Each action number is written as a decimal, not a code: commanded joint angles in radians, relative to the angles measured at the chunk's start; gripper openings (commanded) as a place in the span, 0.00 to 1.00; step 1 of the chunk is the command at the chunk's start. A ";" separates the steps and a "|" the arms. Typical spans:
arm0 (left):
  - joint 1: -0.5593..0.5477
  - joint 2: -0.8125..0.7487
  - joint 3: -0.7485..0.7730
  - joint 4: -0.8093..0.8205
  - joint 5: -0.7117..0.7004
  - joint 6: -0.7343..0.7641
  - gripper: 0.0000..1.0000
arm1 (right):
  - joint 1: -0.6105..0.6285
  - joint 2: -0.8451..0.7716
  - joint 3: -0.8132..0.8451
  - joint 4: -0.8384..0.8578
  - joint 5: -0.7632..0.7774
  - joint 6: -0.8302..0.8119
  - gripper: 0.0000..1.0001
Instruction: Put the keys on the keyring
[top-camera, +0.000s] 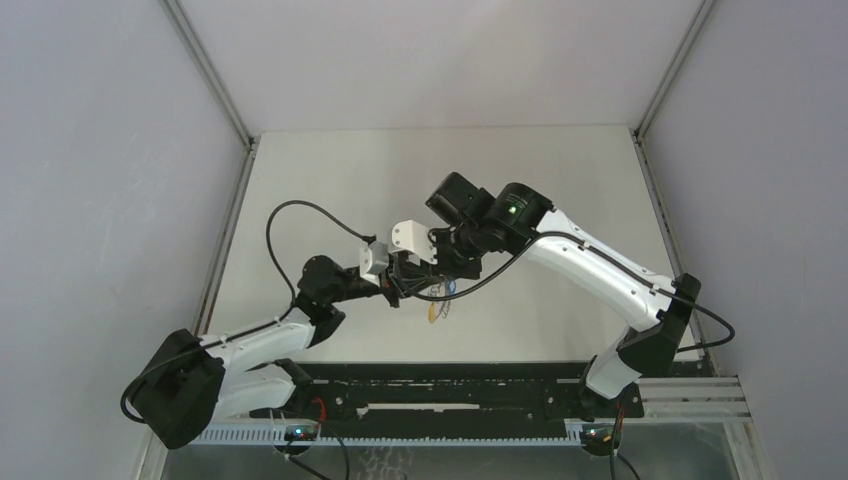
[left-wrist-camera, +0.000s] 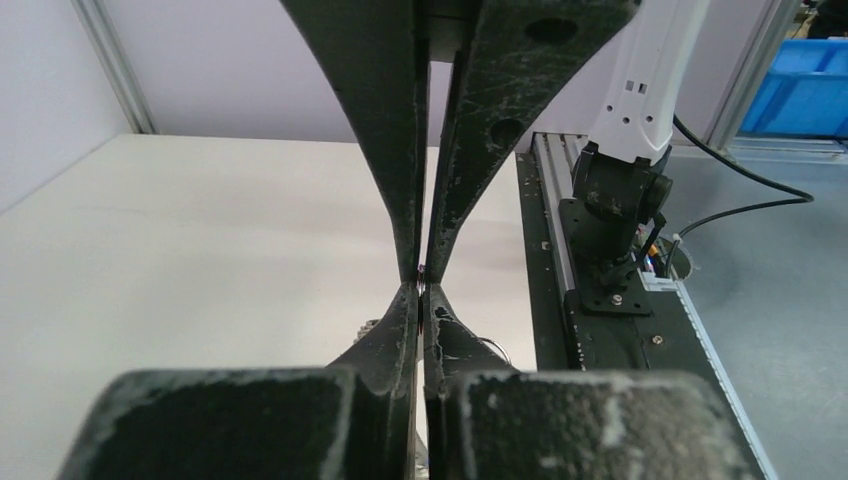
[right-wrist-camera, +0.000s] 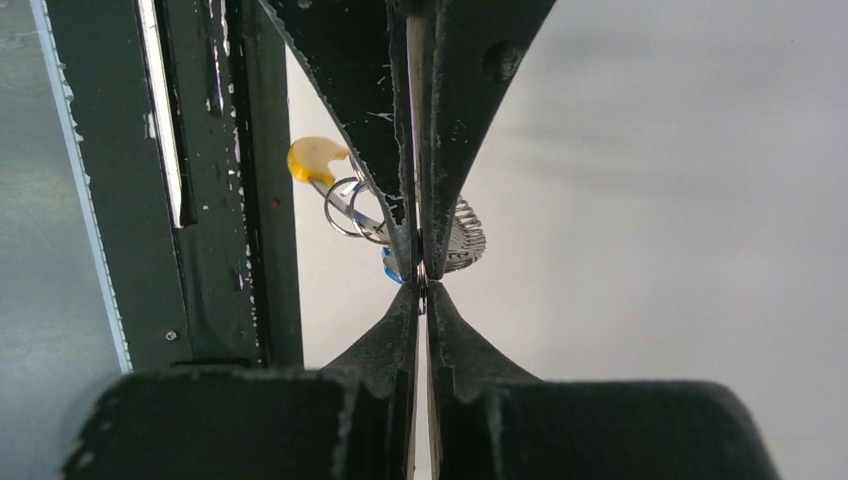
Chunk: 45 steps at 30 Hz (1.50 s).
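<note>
My two grippers meet tip to tip above the table's middle, the left gripper (top-camera: 408, 277) coming from the left and the right gripper (top-camera: 432, 268) from the right. In the right wrist view my right gripper (right-wrist-camera: 421, 288) is shut on a thin silver piece, and a blue key head (right-wrist-camera: 391, 265) shows just beyond its tips. The keyring (right-wrist-camera: 349, 206), with silver loops, a yellow piece (right-wrist-camera: 314, 158) and a jagged silver part (right-wrist-camera: 464, 236), hangs around the left gripper's fingers (right-wrist-camera: 375, 120). My left gripper (left-wrist-camera: 423, 292) is shut on thin metal; a ring loop (left-wrist-camera: 497, 346) peeks from behind it. The bunch dangles below both grippers (top-camera: 437, 308).
The black rail (top-camera: 450, 395) with both arm bases runs along the near edge. The right arm's base (left-wrist-camera: 610, 230) stands close in the left wrist view. Grey walls close in the white table (top-camera: 330, 180) on three sides. A blue bin (left-wrist-camera: 805, 90) sits outside.
</note>
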 joint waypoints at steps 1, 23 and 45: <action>0.002 -0.016 0.062 0.051 0.015 -0.006 0.00 | 0.006 -0.034 0.020 0.046 -0.025 -0.012 0.00; 0.011 -0.028 -0.022 0.394 -0.058 -0.145 0.00 | -0.348 -0.503 -0.585 0.858 -0.627 0.330 0.29; 0.012 -0.048 -0.014 0.393 -0.058 -0.152 0.00 | -0.350 -0.453 -0.625 0.963 -0.750 0.376 0.20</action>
